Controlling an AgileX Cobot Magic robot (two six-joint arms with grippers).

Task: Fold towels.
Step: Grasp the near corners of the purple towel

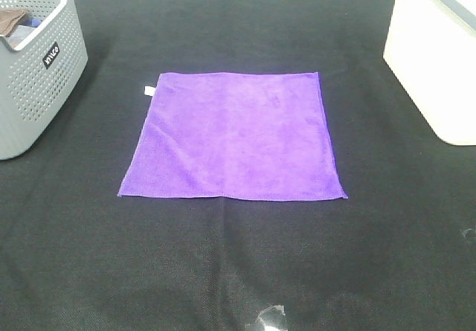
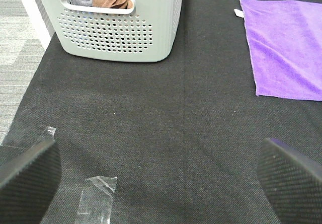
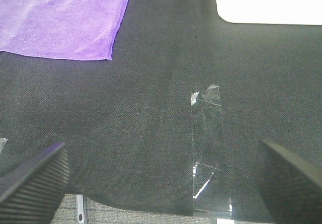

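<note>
- Left gripper: spread wide, holding nothing, above bare black surface.
- Right gripper: also spread wide and holding nothing, above a clear tape strip.
- Both grippers show only in the wrist views. The high view alone shows the whole purple towel; the left wrist view shows only its two left corners, the right only one near corner.
- The left wrist view shows the grey basket side-on, with brown cloth behind its handle slot. The right wrist view shows the white bin.
- Count: one towel laid out, one basket, one bin, two grippers.
- Towel: flat, mid-surface, between basket and bin, well apart from both. It is near-square, slightly wider left-to-right, with its edges square to the surface and a white tag at the far-left corner.
</note>
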